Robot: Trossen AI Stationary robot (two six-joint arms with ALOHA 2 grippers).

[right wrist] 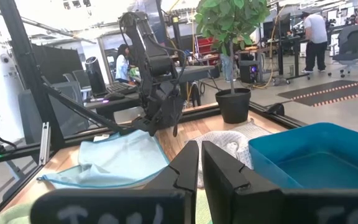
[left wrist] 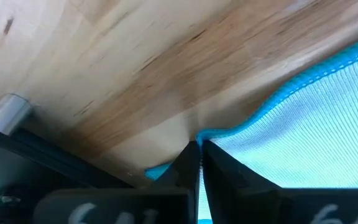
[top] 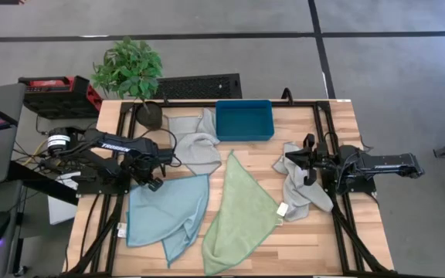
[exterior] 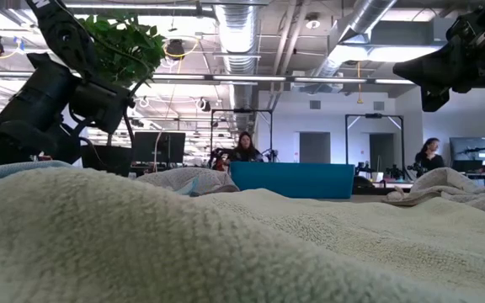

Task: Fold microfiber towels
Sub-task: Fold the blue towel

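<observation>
On the left half of the table (top: pixel 338 239), the left end effector (top: pixel 154 183) sits low at the upper corner of the light blue towel (top: pixel 164 212), its fingers (left wrist: pixel 219 171) pressed together on the stitched blue edge, as the left wrist view shows. This towel lies partly doubled, with a loose flap toward the near edge, so the step in hand appears to be its first fold, begun from the gripped corner. The next move would call for lifting that corner clear of the wood and carrying it across to the opposite edge without dragging the light green towel (top: pixel 240 220) lying just beside it. One pale grey towel (top: pixel 197 143) is crumpled between the potted plant (top: pixel 134 77) and the teal bin (top: pixel 244 120); a second grey towel (top: pixel 304 185) is heaped under the right arm. The right end effector (top: pixel 307 161) hovers above that heap, fingers nearly together and holding nothing.
</observation>
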